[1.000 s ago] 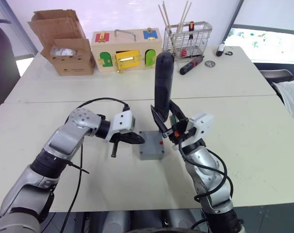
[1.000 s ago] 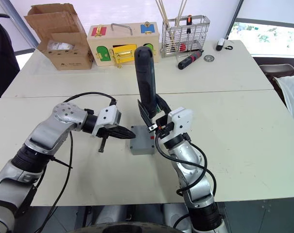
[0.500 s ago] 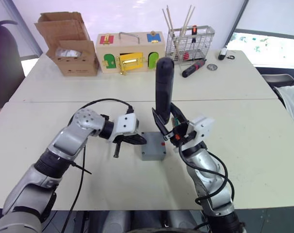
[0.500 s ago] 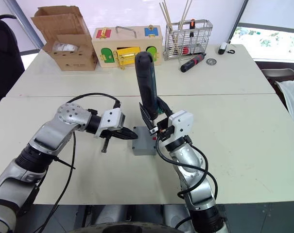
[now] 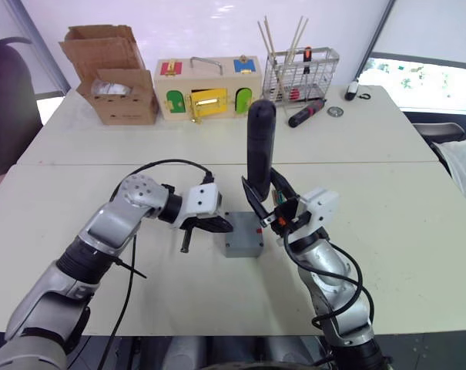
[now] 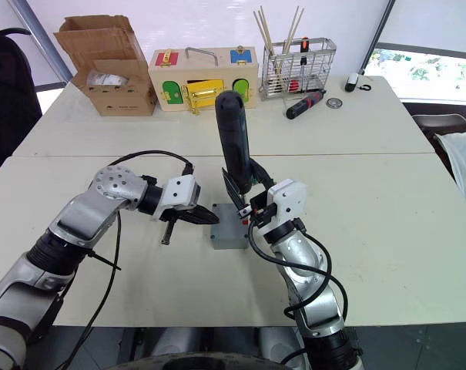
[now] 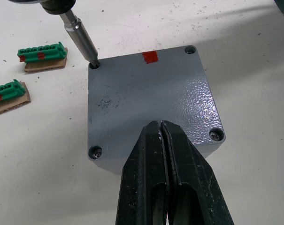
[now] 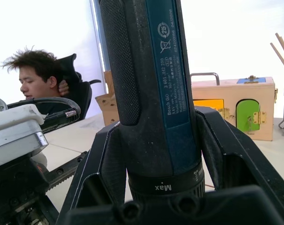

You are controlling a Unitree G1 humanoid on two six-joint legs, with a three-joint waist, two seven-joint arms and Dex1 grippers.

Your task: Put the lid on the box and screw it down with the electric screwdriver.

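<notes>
The lid (image 7: 146,101) sits flush on the box (image 5: 243,243), which stands at table centre, between the two arms. We judge both parts to be rigid painted metal, but still able to skid under a driving bit, so steadying pressure belongs on the flat top or a side wall, clear of the corner holes. The left gripper (image 7: 161,136), its black fingers closed together with nothing between them, presses its tip on the lid near the 6 o'clock edge as seen along the wrist. The right gripper (image 5: 265,202) clamps the electric screwdriver (image 5: 259,146) upright around its lower body (a long, top-heavy tool, best held low as here). Its bit (image 7: 80,37) is seated in the corner hole at about 11 o'clock; screws (image 7: 218,135) show in two near corners. Beyond the box lie two green connector strips (image 7: 42,50). Compared with the frame one second before, the grippers and box keep their arrangement; the camera alone has shifted.
</notes>
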